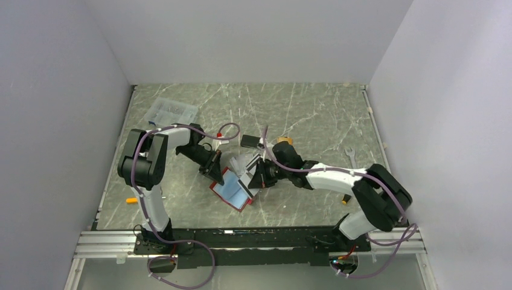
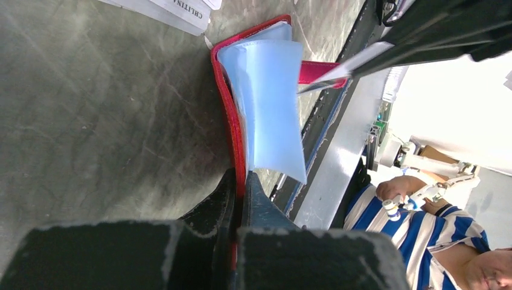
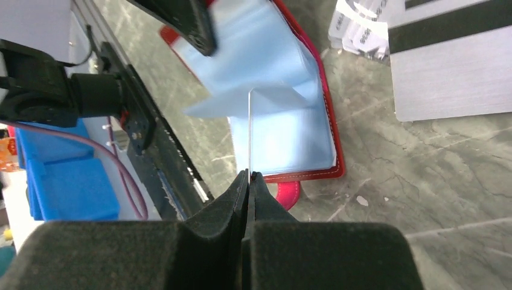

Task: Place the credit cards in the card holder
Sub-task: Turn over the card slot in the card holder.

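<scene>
The card holder (image 1: 231, 190) lies open in front of both arms, its red cover around pale blue sleeves (image 2: 268, 103). My left gripper (image 2: 240, 181) is shut on the red cover's edge (image 2: 232, 115), at the holder's left side (image 1: 215, 172). My right gripper (image 3: 249, 175) is shut on a thin credit card (image 3: 249, 133), seen edge-on, its far end down among the blue sleeves (image 3: 284, 121). That card (image 2: 350, 63) also shows in the left wrist view. More credit cards (image 3: 447, 66), grey-white with a dark stripe, lie on the table beyond the holder. A black one (image 1: 249, 141) lies farther back.
A clear plastic compartment box (image 1: 173, 111) stands at the back left. A wrench (image 1: 351, 155) lies to the right, and a small orange item (image 1: 131, 200) at the near left. The holder's red snap tab (image 3: 290, 196) sticks out on its right side.
</scene>
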Available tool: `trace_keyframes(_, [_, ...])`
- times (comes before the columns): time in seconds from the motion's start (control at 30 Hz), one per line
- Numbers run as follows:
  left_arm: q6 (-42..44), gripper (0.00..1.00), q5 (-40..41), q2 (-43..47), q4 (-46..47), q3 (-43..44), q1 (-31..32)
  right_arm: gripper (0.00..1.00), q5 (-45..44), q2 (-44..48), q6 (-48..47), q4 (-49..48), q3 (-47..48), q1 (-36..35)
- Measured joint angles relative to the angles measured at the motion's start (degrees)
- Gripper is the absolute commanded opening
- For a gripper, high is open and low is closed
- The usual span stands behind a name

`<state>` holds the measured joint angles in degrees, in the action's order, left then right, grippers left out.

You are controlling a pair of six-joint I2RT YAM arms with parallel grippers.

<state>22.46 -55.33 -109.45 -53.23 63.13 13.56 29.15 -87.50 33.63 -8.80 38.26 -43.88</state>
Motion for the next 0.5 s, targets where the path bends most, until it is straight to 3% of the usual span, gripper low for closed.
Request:
trace_keyframes(0.27, [-2.6,0.0,0.63,0.0,1.03,0.0,0.0,0.0,-2.05,10.14,0.5,0.57,0.13,3.19])
trace_keyframes(0.5, [-5.09,0.0,1.2,0.31,2.86,-0.31,0.0,0.0,-1.44,3.37,1.07,1.38,5.62,1.77])
